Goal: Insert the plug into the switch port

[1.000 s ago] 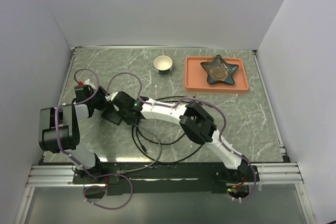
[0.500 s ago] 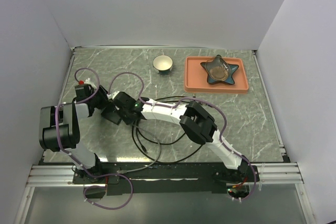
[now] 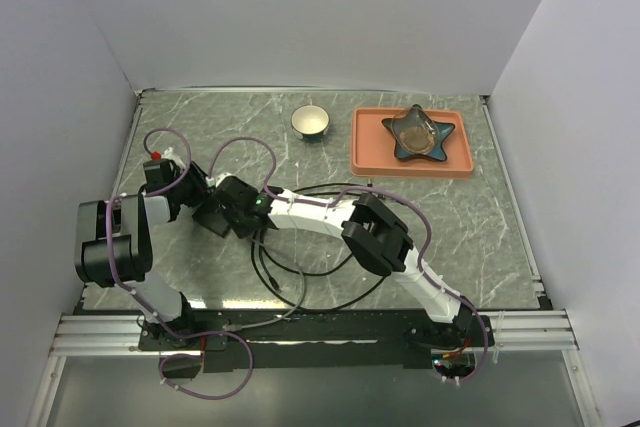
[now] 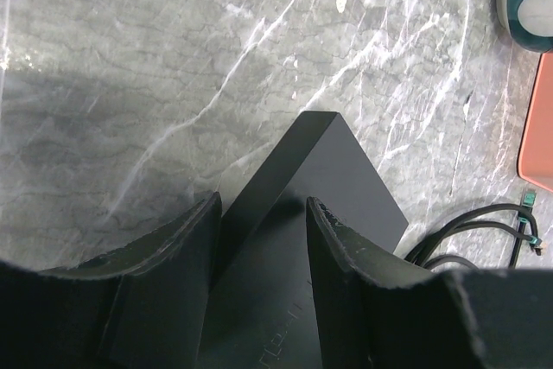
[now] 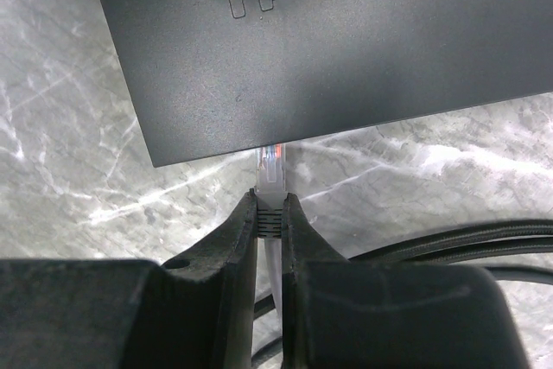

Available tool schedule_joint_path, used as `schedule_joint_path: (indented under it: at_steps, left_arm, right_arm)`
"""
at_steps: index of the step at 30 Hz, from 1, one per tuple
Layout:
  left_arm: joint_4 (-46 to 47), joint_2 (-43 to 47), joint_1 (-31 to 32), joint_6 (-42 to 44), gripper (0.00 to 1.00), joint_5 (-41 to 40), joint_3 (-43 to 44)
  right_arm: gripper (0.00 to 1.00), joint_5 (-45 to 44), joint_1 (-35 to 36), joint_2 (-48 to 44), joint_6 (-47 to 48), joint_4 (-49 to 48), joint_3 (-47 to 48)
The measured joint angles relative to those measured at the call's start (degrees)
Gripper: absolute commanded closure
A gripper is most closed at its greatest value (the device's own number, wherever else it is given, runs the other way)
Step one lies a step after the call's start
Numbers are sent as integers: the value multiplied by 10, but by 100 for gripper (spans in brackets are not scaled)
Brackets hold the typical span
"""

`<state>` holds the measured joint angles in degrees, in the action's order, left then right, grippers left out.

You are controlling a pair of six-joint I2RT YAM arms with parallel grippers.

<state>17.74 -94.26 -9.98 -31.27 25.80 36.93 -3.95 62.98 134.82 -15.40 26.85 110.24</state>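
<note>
The black TP-Link switch (image 3: 211, 215) lies at the left of the table, between both grippers. My left gripper (image 3: 197, 203) is partly open at it; in the left wrist view the switch (image 4: 328, 187) sits between the two fingers (image 4: 177, 274). My right gripper (image 3: 233, 211) is shut on the clear plug. In the right wrist view the plug (image 5: 271, 168) sticks out ahead of the fingertips (image 5: 242, 231), and its tip meets the near edge of the switch (image 5: 328, 49). The port itself is hidden under that edge. The gripper's midpoint (image 5: 270, 213) lies on the plug's ribbed boot.
The black cable (image 3: 300, 269) loops over the table in front of the right arm and shows in the left wrist view (image 4: 471, 222). A white cup (image 3: 311, 121) and an orange tray (image 3: 365, 162) with a star-shaped dish (image 3: 419, 133) stand at the back.
My right gripper has turned a little and crept slightly right with the plug. The left gripper and the switch have shifted very little.
</note>
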Motion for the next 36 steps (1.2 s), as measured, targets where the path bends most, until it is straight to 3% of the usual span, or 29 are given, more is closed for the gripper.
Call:
schedule_joint_path:
  at_steps: [10, 25, 36]
  left_arm:
    - [3, -4, 1, 4, 50, 0, 4]
    - [9, -9, 2, 6, 50, -1, 7]
    - [9, -10, 3, 7, 50, -1, 8]
  right_arm:
    - [100, -2, 0, 0, -18, -16, -9]
    - [100, 33, 1, -3, 130, -53, -27]
    - [100, 33, 0, -3, 139, -51, -23]
